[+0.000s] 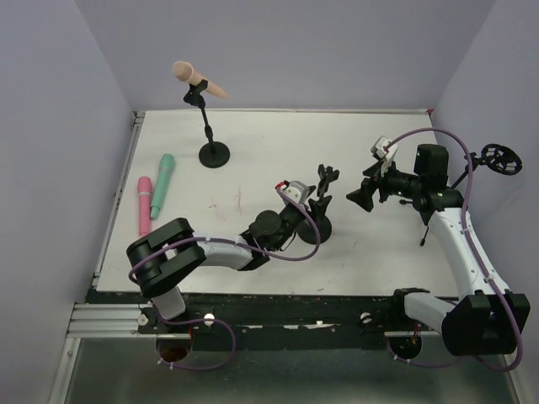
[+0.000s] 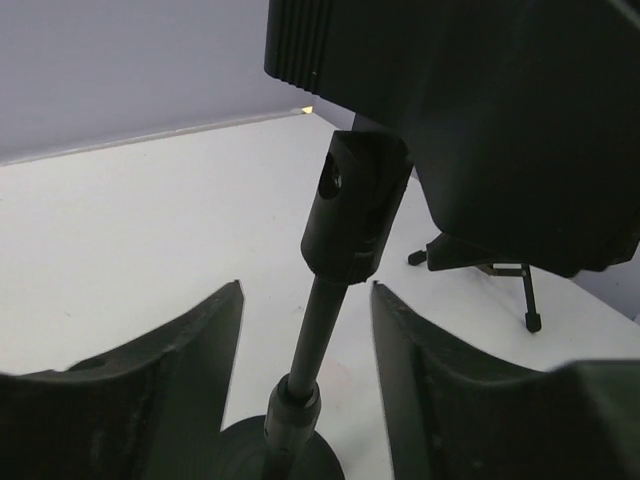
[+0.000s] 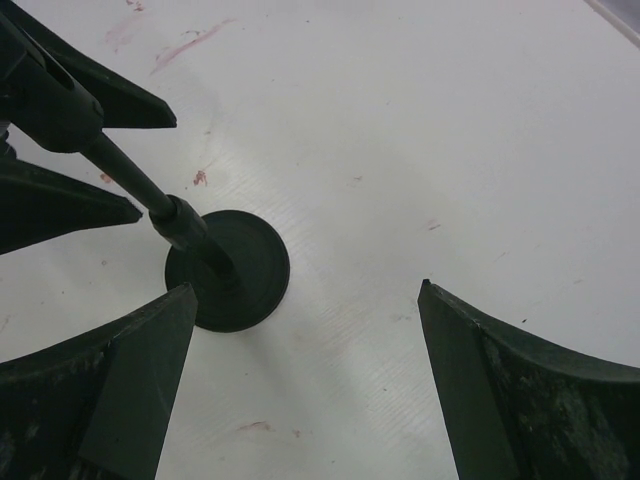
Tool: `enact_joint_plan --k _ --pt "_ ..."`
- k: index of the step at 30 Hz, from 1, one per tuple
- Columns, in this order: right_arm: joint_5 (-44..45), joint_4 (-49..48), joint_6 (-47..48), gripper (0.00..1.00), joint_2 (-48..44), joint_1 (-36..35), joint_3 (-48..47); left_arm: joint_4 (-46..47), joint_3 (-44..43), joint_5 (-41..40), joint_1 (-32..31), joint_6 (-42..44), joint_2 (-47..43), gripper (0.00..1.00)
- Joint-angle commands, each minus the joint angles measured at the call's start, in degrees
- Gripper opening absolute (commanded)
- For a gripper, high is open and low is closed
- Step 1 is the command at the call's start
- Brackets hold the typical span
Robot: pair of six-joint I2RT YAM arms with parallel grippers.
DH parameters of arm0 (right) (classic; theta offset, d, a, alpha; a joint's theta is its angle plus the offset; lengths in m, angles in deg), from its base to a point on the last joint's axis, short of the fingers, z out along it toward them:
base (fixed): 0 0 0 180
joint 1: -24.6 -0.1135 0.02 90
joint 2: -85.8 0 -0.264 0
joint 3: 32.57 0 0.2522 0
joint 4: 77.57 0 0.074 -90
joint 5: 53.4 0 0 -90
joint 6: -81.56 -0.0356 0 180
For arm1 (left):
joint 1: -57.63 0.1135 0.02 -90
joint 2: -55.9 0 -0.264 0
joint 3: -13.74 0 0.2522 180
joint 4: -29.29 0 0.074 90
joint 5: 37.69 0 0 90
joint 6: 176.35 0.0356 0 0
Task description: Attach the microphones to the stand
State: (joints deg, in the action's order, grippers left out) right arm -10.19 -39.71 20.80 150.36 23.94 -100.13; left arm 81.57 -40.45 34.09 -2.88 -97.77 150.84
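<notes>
Seen from above, the peach-tan microphone (image 1: 199,79) sits clipped in the top of the far stand (image 1: 209,126), whose round base rests toward the far left corner of the table (image 1: 379,143). The pink microphone (image 1: 144,204) and the mint green microphone (image 1: 162,185) lie just beside each other along the left edge. The near stand (image 1: 322,189) is upright around the middle of the table, somewhat toward the near edge, and the left gripper (image 1: 310,212) reaches in high at its pole. How that gripper meets the pole shows clearly in the left wrist view. There its fingers (image 2: 130,400) stand on either side of the thin pole with white table visible in both gaps, so the jaws are parted and touch nothing. The right wrist view shows the same straddle from the other side, above the stand's round base. The right gripper (image 1: 354,199) hangs just right of this stand, jaws spread wide and holding nothing. At the right edge a black ring (image 1: 497,158) and a tripod foot (image 2: 533,322) may belong to another stand, but the right arm covers most of it.
</notes>
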Motion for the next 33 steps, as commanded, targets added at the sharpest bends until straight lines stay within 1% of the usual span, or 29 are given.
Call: enact_joint_plan --k 1,4,6,9,11,13,14,15,16,17,19,22,24,25,28,30,33 --pt "-0.94 -0.98 -0.93 1.00 0.22 0.31 0.10 7.08 -1.76 -1.73 -0.31 1.66 3.76 0.54" --pt "-1.03 -0.98 -0.84 1.00 0.31 0.23 0.19 7.79 -2.64 -2.61 -0.40 1.75 5.61 0.48" --pt "-1.29 -0.98 -0.76 1.00 0.40 0.23 0.19 8.22 -3.17 -2.88 -0.40 2.19 6.57 0.48" --pt "-1.47 -0.89 -0.84 1.00 0.40 0.31 0.19 8.58 -4.05 -2.70 -0.31 3.15 7.37 0.42" --pt "-1.47 -0.98 -0.84 1.00 0.40 0.23 0.19 8.58 -4.49 -1.83 -0.40 4.29 7.72 0.29" --pt "-1.64 -0.81 -0.76 1.00 0.40 0.32 0.19 9.10 -4.40 -0.16 -0.31 6.22 7.63 0.25" --pt "-1.64 -0.89 -0.84 1.00 0.40 0.32 0.19 9.45 -4.14 0.98 -0.22 7.19 7.55 0.18" --pt "-1.64 -0.89 -0.76 1.00 0.31 0.23 0.27 9.89 -3.61 2.56 -0.05 7.98 7.28 0.08" --pt "-1.64 -0.89 -0.67 1.00 0.31 0.23 0.28 10.33 -3.09 4.57 0.13 8.25 6.67 0.03" --pt "-1.64 -0.81 -0.67 1.00 0.31 0.23 0.19 10.86 -2.21 6.68 0.65 8.26 6.06 0.00" --pt "-1.64 -0.89 -0.67 1.00 0.31 0.32 0.28 11.65 -0.28 12.91 2.06 8.08 4.13 0.00" --pt "-1.64 -0.81 -0.58 1.00 0.31 0.32 0.36 10.70 2.80 27.23 5.57 6.68 -0.17 0.00" --pt "-1.73 -0.89 -0.58 1.00 0.31 0.23 0.36 5.88 3.33 38.64 10.13 5.36 -3.77 0.00" --pt "-1.73 -0.81 -0.49 1.00 0.31 0.23 0.36 4.20 3.16 45.57 12.24 4.49 -5.01 0.00" --pt "-1.99 -0.81 -0.49 1.00 0.48 0.23 0.36 3.39 2.46 62.64 18.57 2.28 -6.60 0.00" --pt "-2.17 -0.81 -0.58 1.00 0.57 0.23 0.36 2.17 1.41 68.38 21.30 2.36 -6.87 0.00" --pt "-2.26 -0.81 -0.41 1.00 0.75 0.23 0.36 -5.20 -1.84 70.86 23.24 6.22 -6.61 0.00"
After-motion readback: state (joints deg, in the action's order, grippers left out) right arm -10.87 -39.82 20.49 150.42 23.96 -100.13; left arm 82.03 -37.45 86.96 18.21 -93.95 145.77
